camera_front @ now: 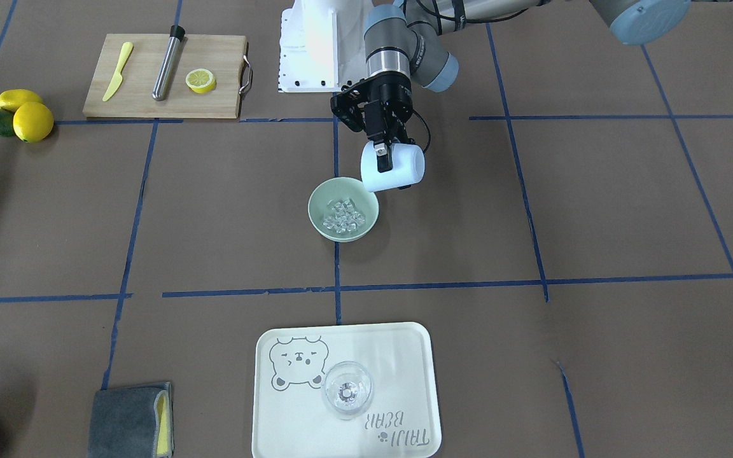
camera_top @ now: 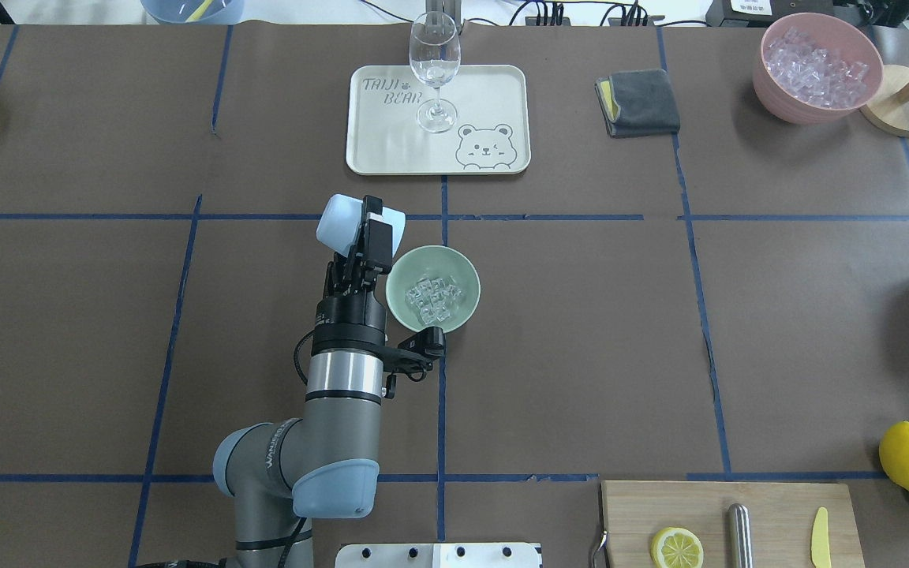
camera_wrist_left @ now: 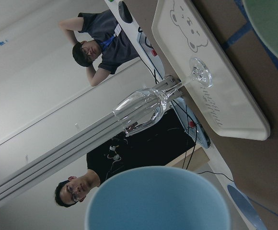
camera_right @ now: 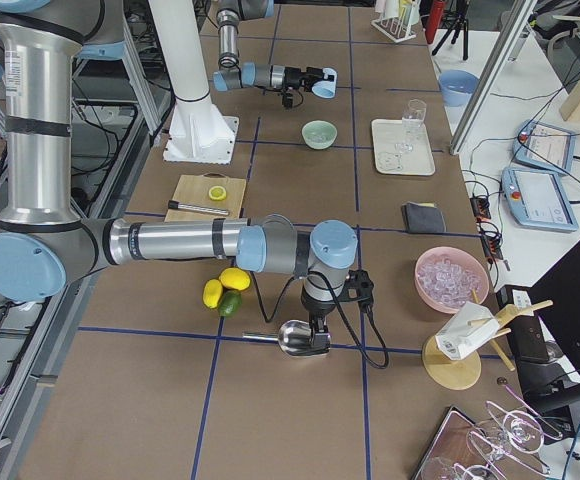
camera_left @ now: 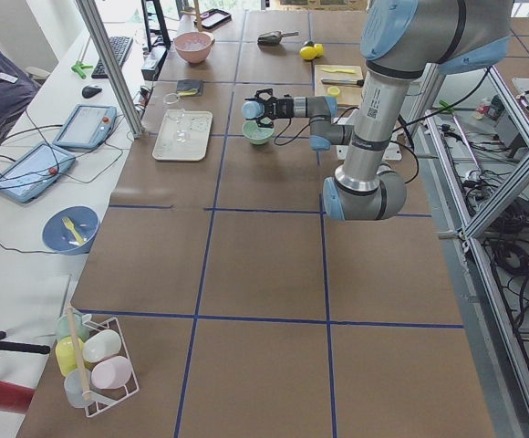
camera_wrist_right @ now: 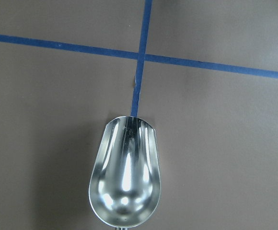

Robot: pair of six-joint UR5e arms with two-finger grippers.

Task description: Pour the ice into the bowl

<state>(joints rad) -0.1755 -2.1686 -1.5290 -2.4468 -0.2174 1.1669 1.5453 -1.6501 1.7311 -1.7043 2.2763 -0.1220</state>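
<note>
The mint-green bowl [camera_front: 320, 219] stands at mid-table with a pile of clear ice [camera_front: 344, 214] in it, also seen from overhead as bowl [camera_top: 402, 304] and ice [camera_top: 435, 300]. My left gripper [camera_front: 392, 167] is shut on a light blue cup [camera_front: 404, 162], tipped on its side just above and beside the bowl's rim. The left wrist view shows the cup [camera_wrist_left: 158, 199] filling the lower part. My right gripper [camera_right: 318, 330] hovers at a metal scoop [camera_wrist_right: 125, 177] far from the bowl; I cannot tell its state.
A white tray [camera_front: 404, 356] bears a clear wine glass [camera_front: 346, 389]. A pink bowl of ice [camera_top: 817, 67] and a grey cloth [camera_top: 640, 101] sit at the far side. A cutting board [camera_front: 214, 102] with half a lemon, and lemons [camera_front: 32, 121], lie near the robot.
</note>
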